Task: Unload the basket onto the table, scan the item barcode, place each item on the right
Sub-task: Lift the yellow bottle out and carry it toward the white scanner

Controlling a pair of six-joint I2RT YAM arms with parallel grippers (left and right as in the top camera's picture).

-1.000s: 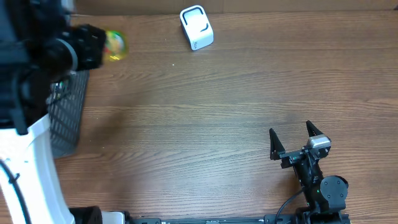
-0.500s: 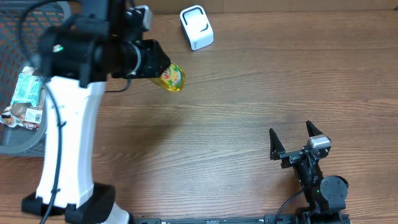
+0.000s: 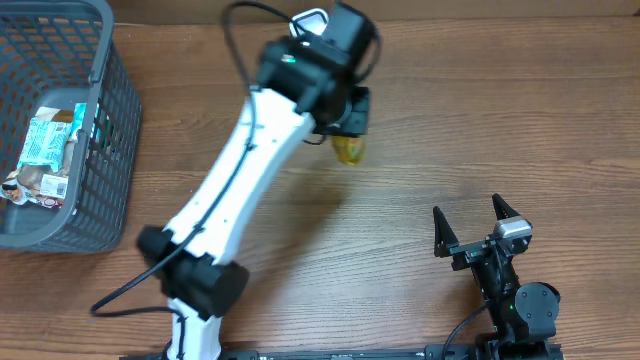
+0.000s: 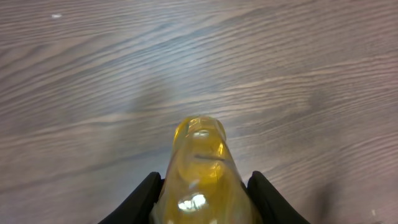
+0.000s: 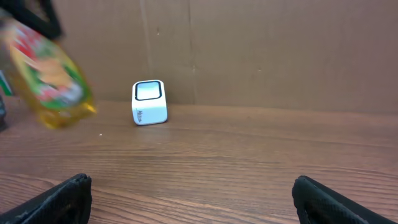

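Two tools | left tool clamps yellow bottle | right tool wide | scanner near bottle | basket well apart

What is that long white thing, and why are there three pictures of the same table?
The long white thing is a robot arm, the left arm. Its partner, the right arm, sits at the table's near edge. One picture looks down from above. The other two come from small cameras on each wrist, so you see each arm's own fingers. The left gripper squeezes a yellow bottle and holds it above the wood. The right gripper is wide open and empty. On the table stand a small white scanner box and a grey basket with snack packets inside.
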